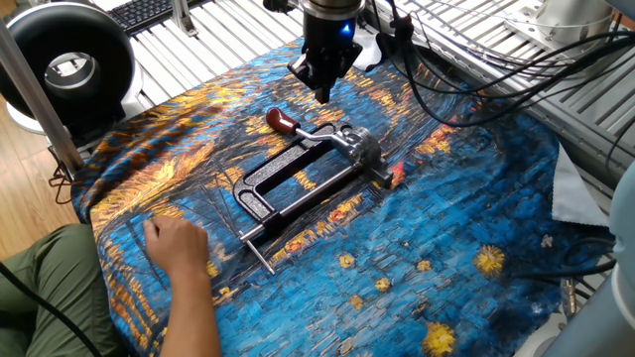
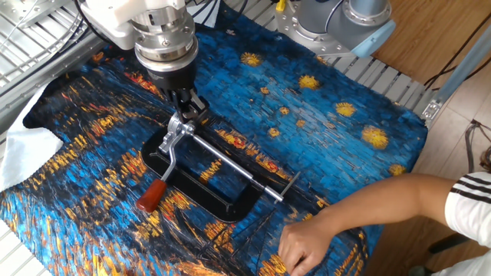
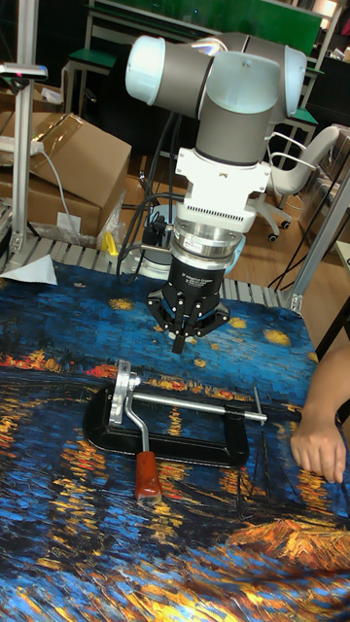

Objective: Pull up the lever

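Observation:
The lever [image 1: 298, 126] is a thin silver arm with a dark red knob [image 2: 151, 195], lying across the clamp and hinged at the silver head of the black clamp frame [image 1: 260, 177]. In the tall fixed view the lever [image 3: 142, 447] points toward the camera across the frame [image 3: 194, 449]. My gripper [image 1: 322, 94] hangs well above the cloth beyond the clamp's hinge end, fingers together and empty. Its tip [image 2: 189, 107] is high over the silver head, and in the tall fixed view the gripper [image 3: 180, 342] is clear of the knob.
A person's hand [image 1: 177, 241] rests on the painted cloth [image 1: 456, 218] near the clamp's bare-rod end [image 2: 290, 186]; the same hand [image 3: 317, 442] shows at the right. A black round fan [image 1: 65, 61] stands at the left; cables [image 1: 466, 69] trail behind the arm.

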